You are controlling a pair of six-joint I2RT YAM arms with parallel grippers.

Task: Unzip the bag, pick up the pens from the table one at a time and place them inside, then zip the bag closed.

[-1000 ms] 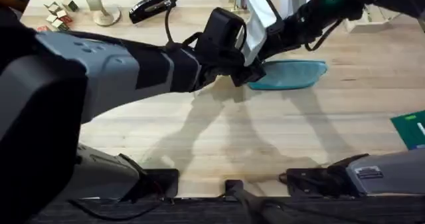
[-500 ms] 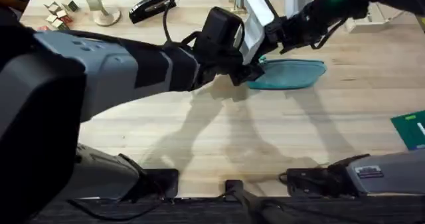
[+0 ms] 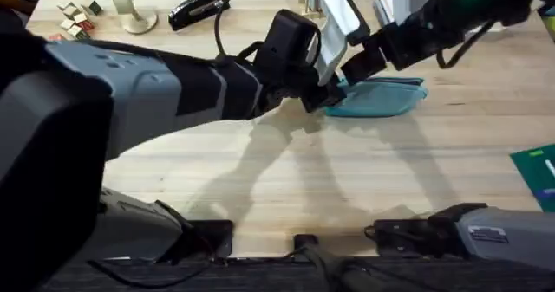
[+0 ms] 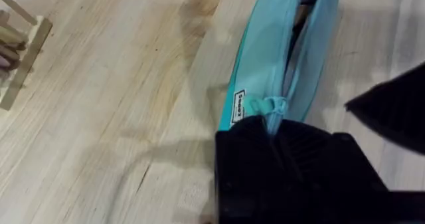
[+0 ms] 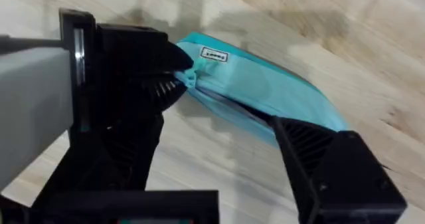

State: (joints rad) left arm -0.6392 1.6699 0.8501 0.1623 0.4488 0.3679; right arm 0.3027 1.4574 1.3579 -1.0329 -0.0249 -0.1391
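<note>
Right arm now farther right, its tool (image 3: 347, 74) open above the half-unzipped bag (image 3: 381, 97), left tool (image 3: 325, 97) pinching its end.

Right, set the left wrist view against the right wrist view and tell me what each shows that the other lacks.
Left wrist view alone: pale wooden sticks at the edge. Right wrist view alone: the left gripper seen from outside, clamped on the pouch's end, with the right arm's own black finger alongside. Both share the pouch, its gaping zipper, its small teal pull tab, its white label and the light wooden plank tabletop.
</note>
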